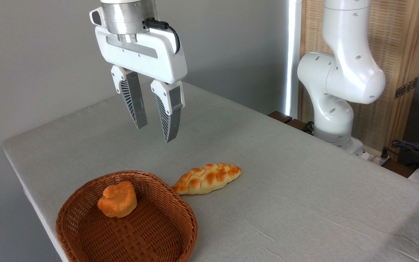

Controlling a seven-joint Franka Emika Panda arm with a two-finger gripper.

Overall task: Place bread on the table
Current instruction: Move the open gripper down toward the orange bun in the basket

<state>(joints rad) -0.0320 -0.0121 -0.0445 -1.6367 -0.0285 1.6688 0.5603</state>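
Fixed camera: a white robot arm's gripper (155,133) hangs well above the grey worktop (286,174), its two ribbed fingers (134,100) spread apart and holding nothing. Below and a little to the left, the small orange bread (117,199) sits inside a brown wicker basket (86,233) at the worktop's near left corner, resting toward the basket's back left, apparently clear of the wall, though the angle makes that hard to judge. A longer braided loaf (206,178) lies on the cloth just beside the basket's right rim, apart from the bun. The arm's base (335,120) stands at the far right edge, before a slatted wooden screen (406,54).

By the look of it, the task is at its opening step: the approach, with the bun not yet touched and nothing lifted. The next move would call for bringing the gripper down and toward the camera until it stands over the bun, lowering the open fingers either side of it without catching the basket rim, closing gently on the soft shape, then lifting it clear and setting it on bare cloth away from the loaf.
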